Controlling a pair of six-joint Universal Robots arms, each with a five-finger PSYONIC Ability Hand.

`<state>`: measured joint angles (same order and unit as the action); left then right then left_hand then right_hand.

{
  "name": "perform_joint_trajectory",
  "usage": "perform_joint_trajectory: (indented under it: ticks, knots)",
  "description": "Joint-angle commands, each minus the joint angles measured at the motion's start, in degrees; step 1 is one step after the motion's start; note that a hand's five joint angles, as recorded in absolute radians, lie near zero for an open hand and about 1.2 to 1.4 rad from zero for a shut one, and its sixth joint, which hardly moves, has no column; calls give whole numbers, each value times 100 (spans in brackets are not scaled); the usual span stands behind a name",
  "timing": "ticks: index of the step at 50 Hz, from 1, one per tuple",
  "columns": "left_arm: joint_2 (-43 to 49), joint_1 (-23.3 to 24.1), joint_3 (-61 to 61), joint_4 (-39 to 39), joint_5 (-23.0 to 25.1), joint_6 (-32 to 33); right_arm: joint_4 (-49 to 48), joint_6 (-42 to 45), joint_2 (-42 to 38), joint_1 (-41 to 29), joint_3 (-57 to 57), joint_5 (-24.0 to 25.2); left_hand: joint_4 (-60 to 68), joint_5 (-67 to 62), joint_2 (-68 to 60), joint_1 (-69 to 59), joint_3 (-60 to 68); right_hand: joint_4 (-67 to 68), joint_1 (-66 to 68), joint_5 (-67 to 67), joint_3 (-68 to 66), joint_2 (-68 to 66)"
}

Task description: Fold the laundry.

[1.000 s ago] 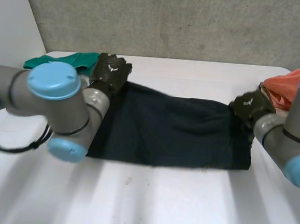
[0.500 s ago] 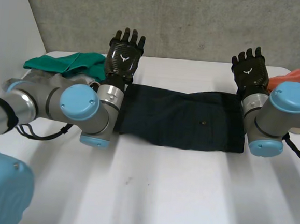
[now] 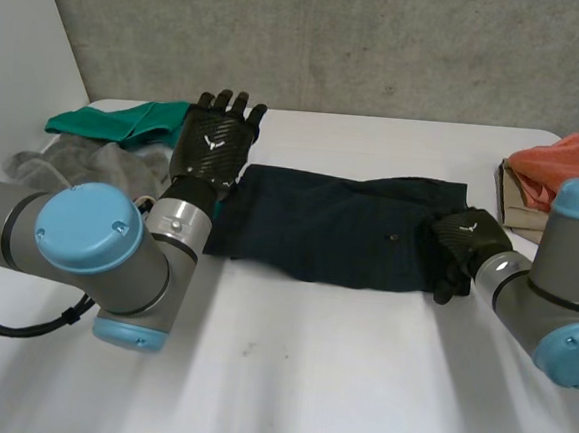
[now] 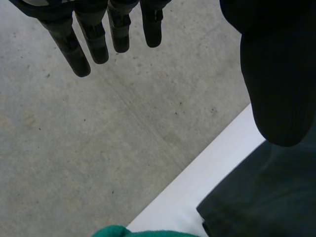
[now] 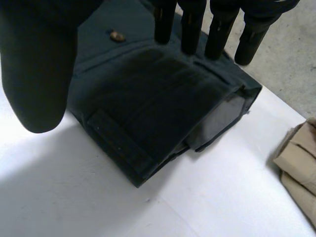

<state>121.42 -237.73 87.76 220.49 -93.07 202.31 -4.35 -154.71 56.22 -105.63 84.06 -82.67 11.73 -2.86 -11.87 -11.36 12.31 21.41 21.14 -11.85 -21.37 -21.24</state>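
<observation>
On the white worktop (image 3: 287,377) a dark blue garment (image 3: 339,230) lay folded into a long band running from side to side, near the middle and slightly toward the far edge. A small button (image 3: 395,238) showed on its upper layer toward the right end. From the right wrist view that end was a stack of several layers with a flat band along its near edge.

At the garment's right end sat the right hand (image 3: 465,237). Its fingers (image 5: 192,29) were straight and held a little apart above the top layer, and the thumb was well out to one side with nothing between them. I could not tell whether the fingertips touched the cloth.

At the far left corner of the garment the left hand (image 3: 215,140) was held up off the worktop. Its fingers (image 4: 94,34) were straight and close together and its thumb was wide of them, so it gripped nothing. They pointed toward the concrete wall (image 3: 383,43) behind the worktop.

Left of that hand lay a green cloth (image 3: 126,121), with a grey cloth (image 3: 83,168) just in front of it. Off to the right, an orange cloth (image 3: 565,163) rested on a beige cloth (image 3: 520,200), apart from the garment.
</observation>
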Motion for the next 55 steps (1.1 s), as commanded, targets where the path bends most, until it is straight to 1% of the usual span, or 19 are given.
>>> perform_joint_trajectory:
  ticks: [1, 5, 8, 10, 15, 20, 25, 26, 29, 30, 33, 37, 41, 42, 44, 45, 49, 50, 55]
  knots:
    - [48, -1, 65, 3, -9, 10, -514, 178, -305, 59, -118, -328, -173, 286, 187, 136, -231, 5852, 5879, -5807, -5855, -5868]
    - [13, -1, 109, 3, -9, 10, -593, 415, -42, 385, 145, -601, -173, 286, 187, 136, -231, 5859, 5886, -5815, -5863, -5876]
    - [-180, -1, 153, -23, -9, 19, -690, 906, 704, 639, 514, -628, -173, 286, 187, 136, -231, 5859, 5886, -5815, -5863, -5876]
    - [-373, -10, 241, -58, -18, 10, -664, 1519, 1134, 876, 715, -645, -173, 286, 187, 136, -231, 5859, 5886, -5815, -5863, -5876]
    - [-742, -28, 469, -76, -18, 1, -769, 2822, 1295, 1149, 884, -645, -173, 286, 187, 136, -231, 5859, 5886, -5815, -5863, -5876]
    - [-954, -36, 672, -76, -18, -69, -1243, 3544, 1313, 686, 708, -514, -173, 286, 187, 136, -231, 5859, 5886, -5815, -5863, -5876]
    - [-1147, -45, 847, -120, -27, -253, -1946, 3615, 1199, -404, 629, 179, -173, 286, 187, 136, -231, 5859, 5886, -5815, -5863, -5876]
    - [-1173, -45, 865, -129, -27, -289, -2078, 3624, 1051, -719, 716, 564, -173, 286, 187, 136, -231, 5859, 5886, -5815, -5863, -5876]
    - [-1244, -54, 909, -164, -27, -377, -2105, 3729, 795, -1117, 997, 1242, -173, 286, 187, 136, -231, 5859, 5886, -5815, -5863, -5876]
    - [-1244, -54, 909, -164, -27, -394, -2105, 3816, 672, -1379, 1207, 1688, -173, 286, 187, 136, -231, 5859, 5886, -5815, -5863, -5876]
    - [-1253, -54, 918, -208, -27, -421, -2079, 3992, 566, -1645, 1454, 2095, -173, 286, 187, 136, -231, 5859, 5886, -5815, -5863, -5876]
    - [-1253, -45, 865, -217, -27, -430, -1930, 4098, 574, -1663, 1736, 2149, -173, 286, 187, 136, -231, 5859, 5886, -5815, -5863, -5876]
    - [-1244, -1, 751, -217, -18, -456, -1842, 3757, 767, -1567, 1938, 2264, -173, 286, 187, 136, -231, 111, 138, -67, -115, -128]
    - [-1244, 16, 681, -208, -18, -465, -1798, 3407, 1142, -1410, 1965, 2238, -173, 286, 187, 136, -231, -1141, -1114, 1185, 1137, 1124]
    - [-1192, 103, 489, -234, -27, -508, -1754, 2906, 1566, -1137, 2017, 2290, -173, 286, 187, 136, -231, -1141, -1114, 1185, 1137, 1124]
    - [-1174, 156, 418, -243, -27, -535, -1728, 2242, 1924, -892, 2070, 2360, -173, 286, 187, 136, -231, -1141, -1114, 1185, 1137, 1124]
    - [-1016, 376, 31, -383, -18, -754, -1710, 771, 2182, -503, 2044, 2588, -169, 281, 182, 131, -226, -1141, -1114, 1185, 1137, 1124]
    - [-894, 429, -152, -514, -18, -842, -1658, -451, 2418, -242, 1905, 2676, -152, 264, 166, 114, -210, -1141, -1114, 1185, 1137, 1124]
    - [-357, 666, -847, -1410, -18, -1062, -1272, -1438, 2648, 191, 1553, 2554, -135, 248, 149, 98, -193, -1141, -1114, 1185, 1137, 1124]
